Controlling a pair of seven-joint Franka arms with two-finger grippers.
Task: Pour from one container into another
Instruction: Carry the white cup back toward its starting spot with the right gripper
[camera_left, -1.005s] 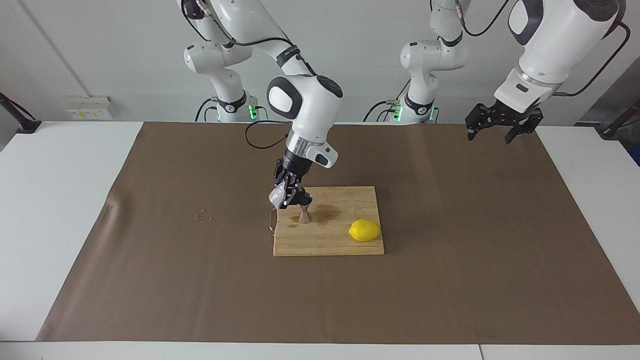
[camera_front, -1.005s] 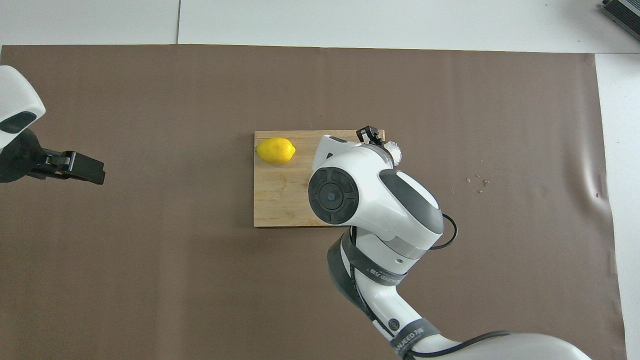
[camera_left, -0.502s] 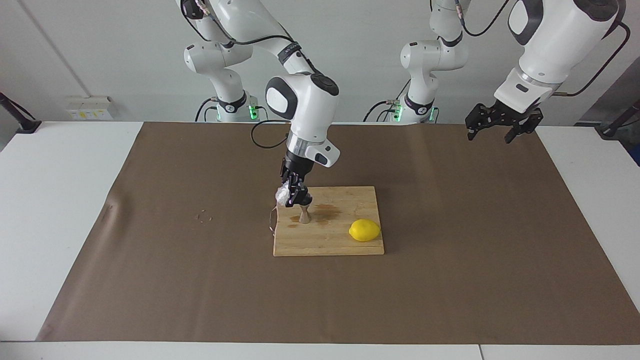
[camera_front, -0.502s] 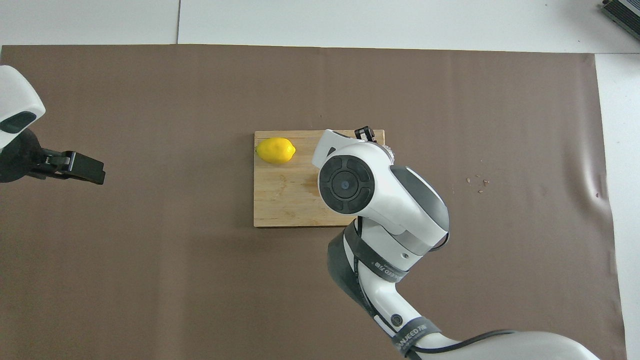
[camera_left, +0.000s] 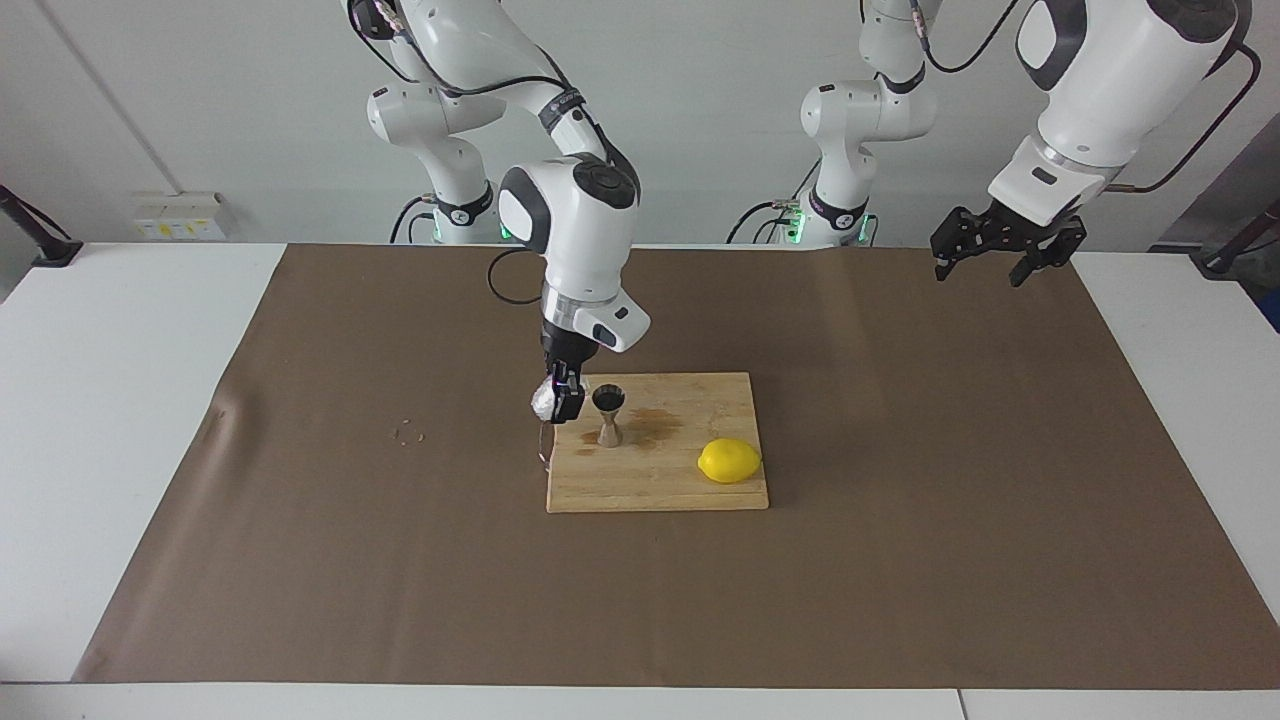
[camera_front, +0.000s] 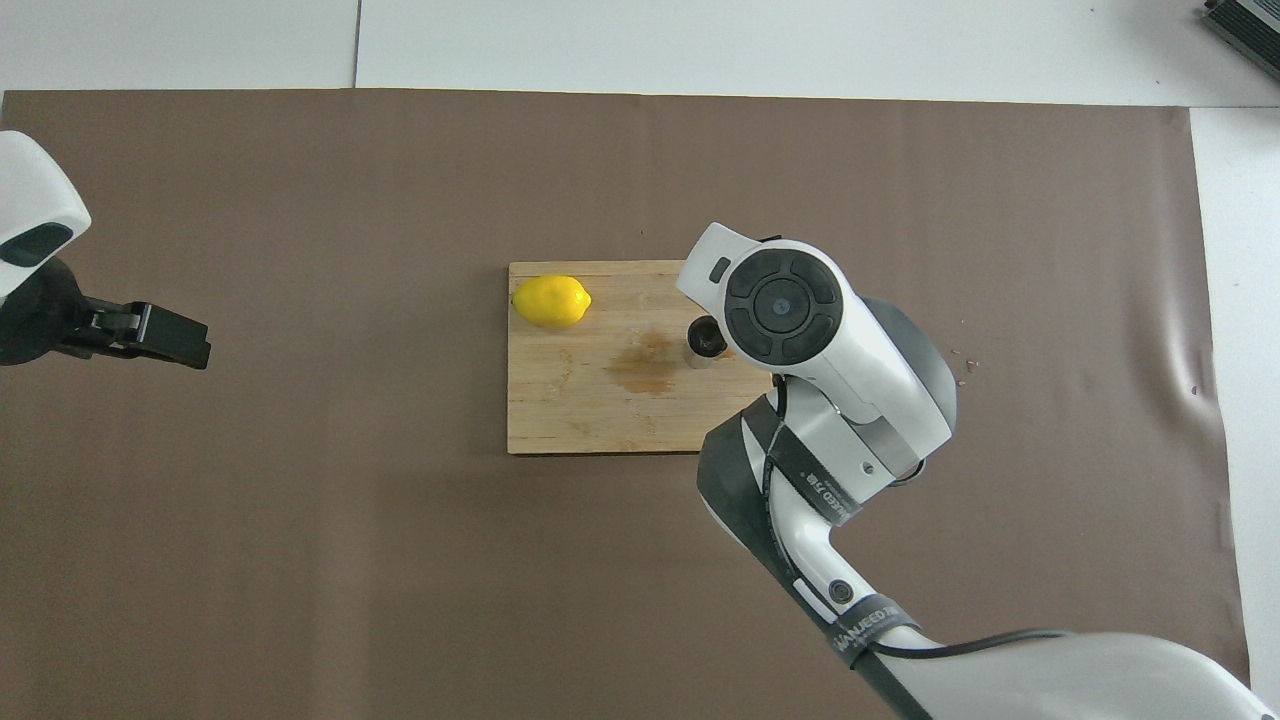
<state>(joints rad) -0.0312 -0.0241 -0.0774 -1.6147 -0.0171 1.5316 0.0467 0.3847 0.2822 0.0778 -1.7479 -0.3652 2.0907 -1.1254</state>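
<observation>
tumbler (camera_left: 545, 401) | held in right gripper (camera_left: 558, 399) | beside jigger (camera_left: 608, 412)

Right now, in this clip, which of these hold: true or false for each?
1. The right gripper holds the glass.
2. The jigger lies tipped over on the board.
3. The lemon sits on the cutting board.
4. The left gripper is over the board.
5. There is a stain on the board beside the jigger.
1. True. The right gripper is shut on the glass, at the board's edge toward the right arm's end.
2. False. The jigger stands upright on the cutting board.
3. True. The lemon rests on the board, toward the left arm's end.
4. False. The left gripper waits open over the brown mat, away from the board.
5. True. A stain shows beside the jigger.
</observation>
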